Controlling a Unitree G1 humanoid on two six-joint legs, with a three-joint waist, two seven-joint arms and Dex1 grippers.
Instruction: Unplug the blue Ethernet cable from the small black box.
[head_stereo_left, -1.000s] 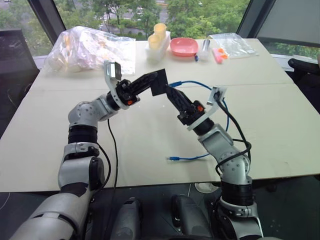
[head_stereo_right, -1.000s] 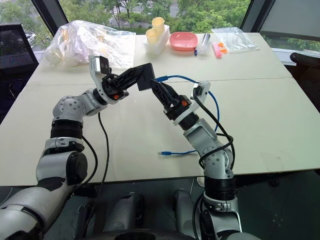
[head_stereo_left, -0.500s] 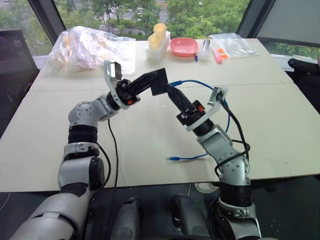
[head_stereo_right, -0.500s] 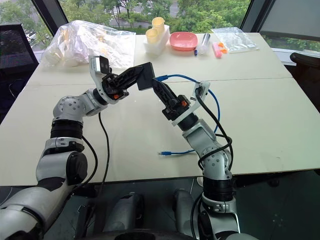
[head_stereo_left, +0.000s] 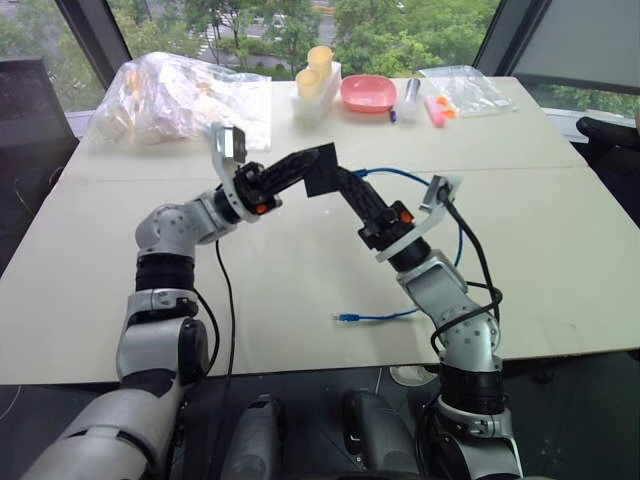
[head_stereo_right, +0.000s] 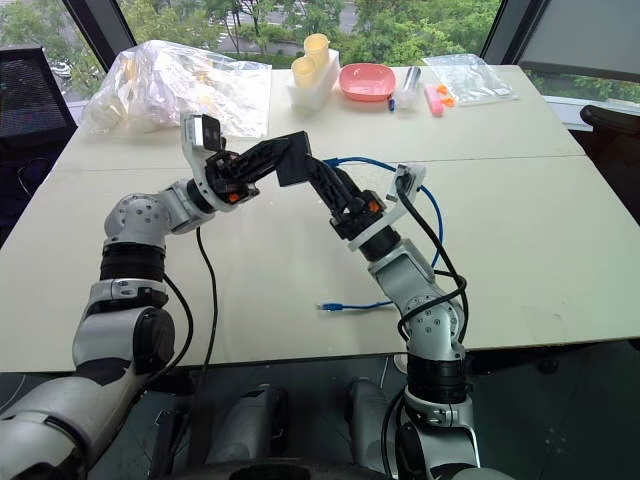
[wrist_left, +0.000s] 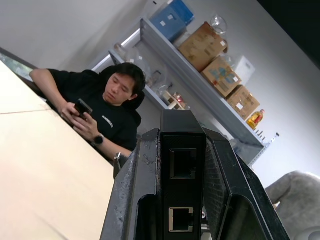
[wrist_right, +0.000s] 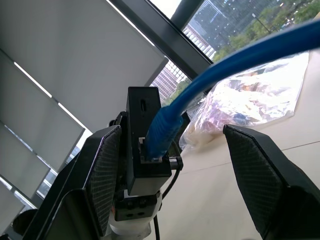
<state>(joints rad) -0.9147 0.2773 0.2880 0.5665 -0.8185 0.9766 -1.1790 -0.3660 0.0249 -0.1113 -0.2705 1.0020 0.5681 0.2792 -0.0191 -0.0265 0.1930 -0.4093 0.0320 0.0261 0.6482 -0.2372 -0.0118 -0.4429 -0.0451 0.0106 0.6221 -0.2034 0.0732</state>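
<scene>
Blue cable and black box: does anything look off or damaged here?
Nothing stands out. The blue Ethernet cable is still plugged into the small black box, which the left end effector holds above the table; the right end effector straddles the plug, open.

Both arms are built of silver-grey rounded segments with black joint bands, each ending in a white wrist bracket, small orange marks and two black textured fingers (wrist_right: 102, 175), with black cables looping along the forearms.

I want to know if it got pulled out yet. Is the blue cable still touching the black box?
Touching. In the right wrist view the blue Ethernet cable has its plug seated in the small black box.
</scene>
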